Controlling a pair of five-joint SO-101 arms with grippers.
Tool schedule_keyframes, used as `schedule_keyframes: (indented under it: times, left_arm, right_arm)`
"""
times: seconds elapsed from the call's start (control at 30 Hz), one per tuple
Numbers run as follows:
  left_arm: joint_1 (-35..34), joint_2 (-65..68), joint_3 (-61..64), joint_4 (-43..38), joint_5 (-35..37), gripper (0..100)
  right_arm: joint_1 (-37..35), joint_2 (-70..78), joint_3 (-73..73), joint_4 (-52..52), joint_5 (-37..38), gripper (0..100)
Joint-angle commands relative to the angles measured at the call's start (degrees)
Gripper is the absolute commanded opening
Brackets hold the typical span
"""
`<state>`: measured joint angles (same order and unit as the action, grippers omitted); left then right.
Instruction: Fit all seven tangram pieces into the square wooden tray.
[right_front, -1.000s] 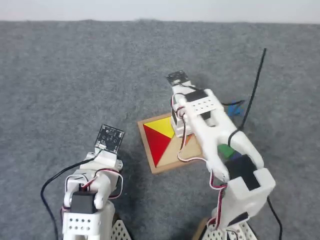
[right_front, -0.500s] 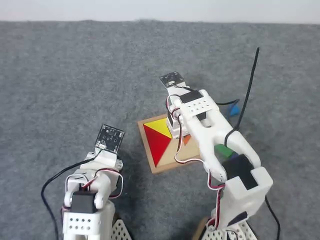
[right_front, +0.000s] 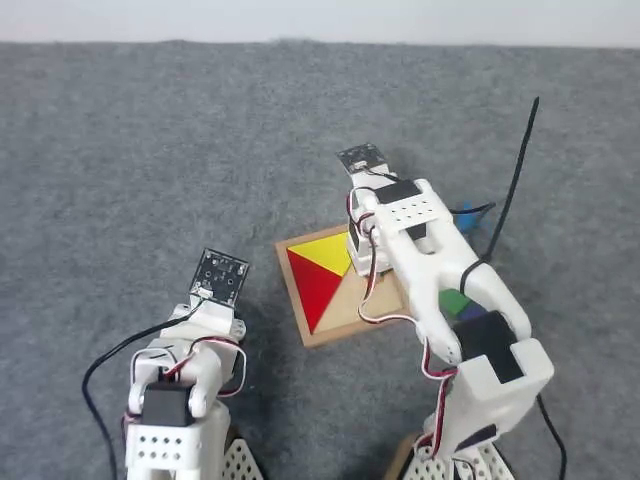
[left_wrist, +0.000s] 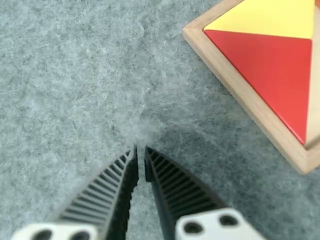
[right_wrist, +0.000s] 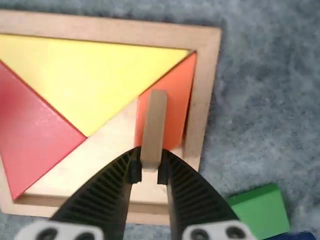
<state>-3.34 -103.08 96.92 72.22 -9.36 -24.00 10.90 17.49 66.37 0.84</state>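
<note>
Tray (right_front: 340, 331) sits on the grey counter (right_front: 150, 150) under your right arm. The red triangle (right_wrist: 30, 135) and yellow triangle (right_wrist: 95, 70) lie flat in it, edge to edge.

Your right claw (right_wrist: 147, 167) is clamped on a plain wooden stick, over the orange piece (right_wrist: 175, 110). That piece lies flat in the tray's corner, between the yellow triangle and the rim.

A green piece (right_wrist: 257, 210) lies on the counter just outside the tray, near that corner.

Your left claw (left_wrist: 141, 155) is narrowed to a thin slit and holds nothing. It hangs over bare counter, near another corner of the tray.
</note>
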Motion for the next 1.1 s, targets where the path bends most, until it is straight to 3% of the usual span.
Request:
schedule_keyframes:
  times: [0.0,0.27,0.63,1.07]
  left_arm:
    - [-0.26,-0.97,-0.57,0.18,-0.44,2]
    - [-0.26,-0.97,-0.57,0.18,-0.44,2]
    - [-0.26,-0.97,-0.57,0.18,-0.44,2]
    - [-0.26,-0.97,-0.57,0.18,-0.44,2]
  right_arm:
    - [-0.48,-3.82,-0.26,-0.04,1.14,2.0]
    - [-2.77,-5.05,-0.53,0.48,3.34,16.0]
    - [-8.40,-8.31,-0.18,0.48,3.69,15.8]
    - [-8.13,-9.71,-0.09,0.22,3.52,15.8]
